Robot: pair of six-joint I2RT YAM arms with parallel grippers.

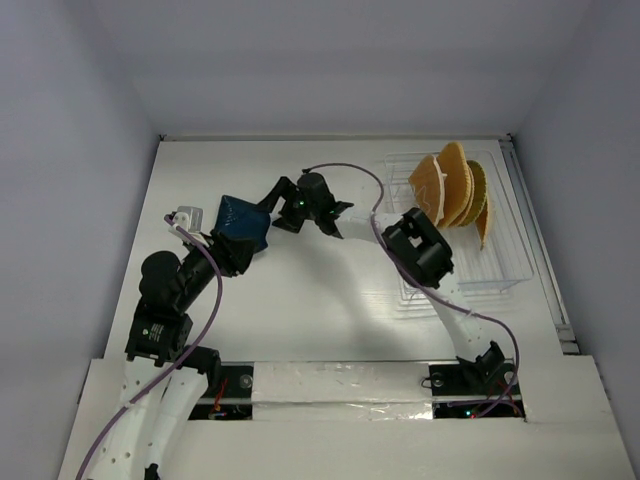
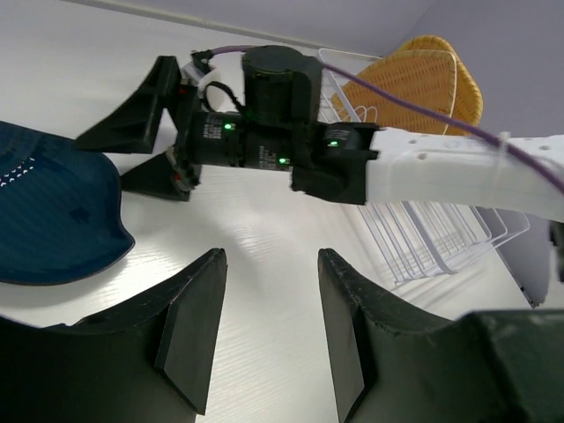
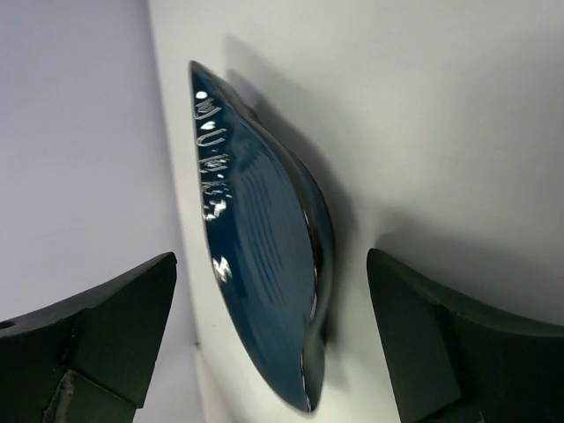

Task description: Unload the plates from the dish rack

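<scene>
Top external view: right tool (image 1: 279,208) is spread, just beside the blue plate (image 1: 243,220) on the worktop (image 1: 320,295). Orange plates (image 1: 455,190) stand on edge in the dish rack (image 1: 508,272), well to its right, nearer the right arm (image 1: 420,250). Left tool (image 1: 228,253) is spread too.

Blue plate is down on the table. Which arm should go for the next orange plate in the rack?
Right. The right gripper is open and clear of the blue plate, and that arm's base sits on the rack side, near the orange plates. The left gripper, also open, is across the table from them.
</scene>
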